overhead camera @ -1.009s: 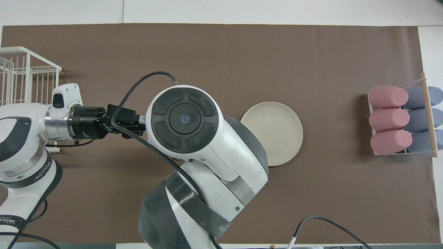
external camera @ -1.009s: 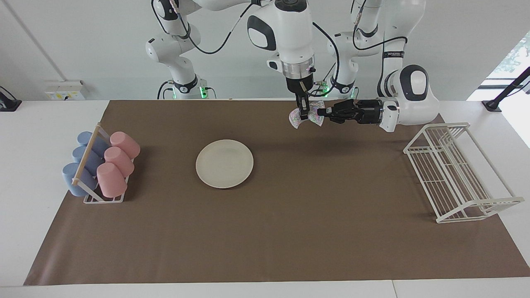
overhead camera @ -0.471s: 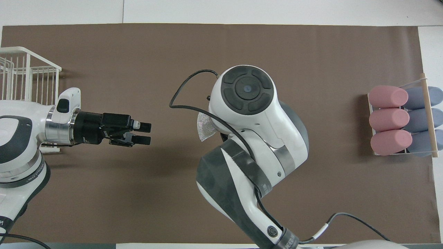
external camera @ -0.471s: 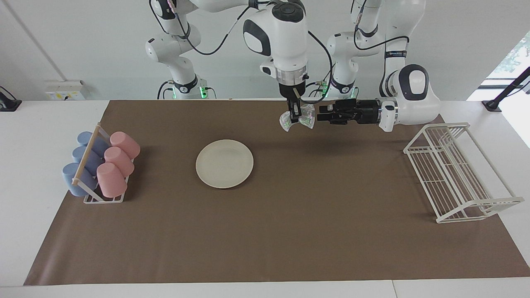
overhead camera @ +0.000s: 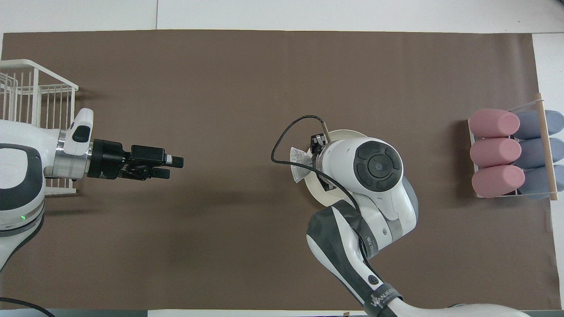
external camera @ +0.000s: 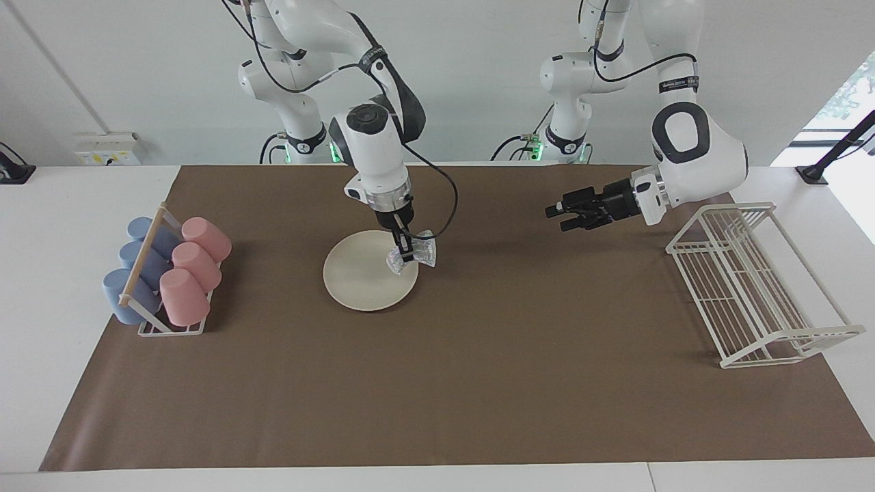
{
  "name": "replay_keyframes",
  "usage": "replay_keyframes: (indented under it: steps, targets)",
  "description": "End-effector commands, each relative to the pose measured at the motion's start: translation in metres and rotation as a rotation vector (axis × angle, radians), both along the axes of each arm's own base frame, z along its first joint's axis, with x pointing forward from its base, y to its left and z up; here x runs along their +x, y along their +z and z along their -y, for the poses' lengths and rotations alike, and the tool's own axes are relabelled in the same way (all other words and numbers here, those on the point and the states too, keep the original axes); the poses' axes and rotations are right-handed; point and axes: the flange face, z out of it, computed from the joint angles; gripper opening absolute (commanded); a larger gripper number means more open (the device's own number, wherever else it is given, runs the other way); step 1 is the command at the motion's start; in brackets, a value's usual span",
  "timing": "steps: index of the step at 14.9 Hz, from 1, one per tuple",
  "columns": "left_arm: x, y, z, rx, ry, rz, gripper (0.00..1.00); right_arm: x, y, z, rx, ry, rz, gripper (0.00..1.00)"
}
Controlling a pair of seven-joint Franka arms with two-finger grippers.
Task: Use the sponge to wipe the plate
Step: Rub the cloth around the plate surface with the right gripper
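A band on the right arm (overhead camera: pixel 379 299) carries lettering (too small to read).

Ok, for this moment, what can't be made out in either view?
- Overhead view: most of the plate is hidden under the right arm, and so is the right gripper.
- Facing view: whether the sponge touches the plate or hangs just above its edge.
- Overhead view: the wire rack is cut off by the frame edge.

Glittery silver sponge (external camera: pixel 413 253) hangs pinched over the round cream plate's (external camera: pixel 359 280) rim.
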Motion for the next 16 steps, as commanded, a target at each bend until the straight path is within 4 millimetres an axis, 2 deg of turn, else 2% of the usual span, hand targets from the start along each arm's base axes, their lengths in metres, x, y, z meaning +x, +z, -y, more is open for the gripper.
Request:
replay_keyframes:
  steps: [1,5,6,7,9,12,14,16]
  targets:
    - [0.002,-0.002,-0.008,0.082,-0.004,0.017,1.0,-0.01,-0.021,0.033,-0.013,0.021,-0.008,0.0]
    - [0.005,0.0,-0.013,0.092,0.001,0.022,1.0,-0.014,-0.059,0.033,-0.009,0.038,-0.041,0.0]
    - [0.006,0.002,-0.013,0.092,0.002,0.026,1.0,-0.015,-0.068,0.038,-0.012,0.051,-0.036,0.0]
    - [0.007,0.002,-0.013,0.092,0.003,0.027,1.0,-0.016,-0.071,0.041,-0.017,0.08,-0.035,0.0]
    - [0.007,0.002,-0.013,0.094,0.012,0.017,1.0,-0.007,-0.077,0.076,-0.035,0.137,-0.035,0.0]
    - [0.007,0.002,-0.012,0.106,0.065,-0.045,1.0,0.002,-0.081,0.108,-0.054,0.236,-0.025,0.0]
    - [0.007,0.004,-0.008,0.107,0.064,-0.047,1.0,0.0,-0.083,0.11,-0.06,0.277,-0.026,0.0]
    - [0.01,0.007,-0.01,0.11,0.075,-0.036,1.0,-0.005,-0.083,0.101,-0.058,0.28,-0.029,0.0]
